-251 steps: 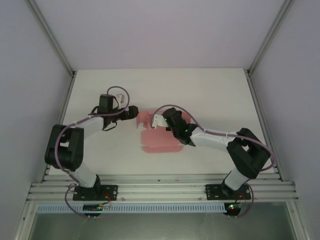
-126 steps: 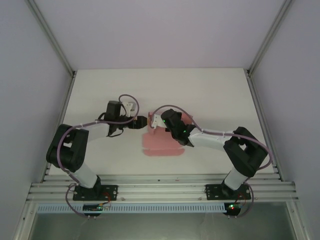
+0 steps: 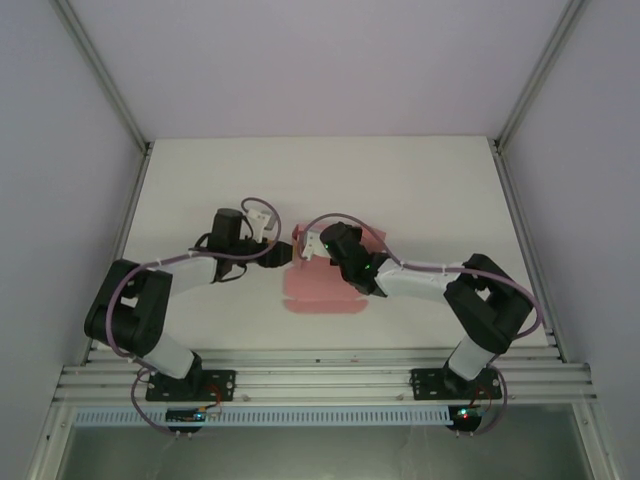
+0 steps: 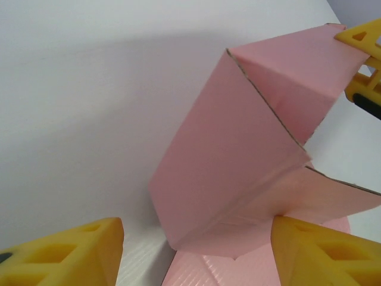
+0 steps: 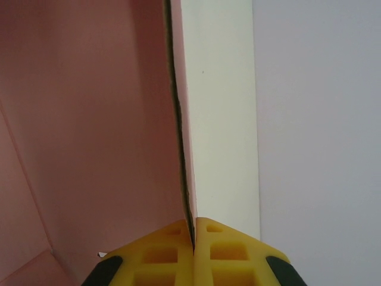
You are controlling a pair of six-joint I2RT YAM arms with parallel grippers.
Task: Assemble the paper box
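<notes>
The pink paper box [image 3: 322, 292] lies partly folded on the white table, between the two arms. My right gripper [image 3: 311, 244] is shut on the edge of an upright pink panel [image 5: 89, 119], pinched between its yellow fingertips [image 5: 194, 225]. In the left wrist view that raised, folded panel [image 4: 238, 149] stands ahead of my left gripper [image 4: 196, 231], which is open, its jaws either side of the panel's lower fold. Its right fingertip [image 4: 309, 244] is against the paper and the left one [image 4: 89, 244] is clear of it. The right gripper's yellow fingers [image 4: 363, 44] hold the panel's top corner.
The white table [image 3: 420, 180] stretches back and to both sides of the box. Grey walls and metal frame posts [image 3: 520, 110] close in the cell. An aluminium rail [image 3: 320, 380] carrying both arm bases runs along the near edge.
My left gripper has moved right, up to the box's raised panel, and its jaws have narrowed. The right gripper has stayed in place, still pinching the panel.
</notes>
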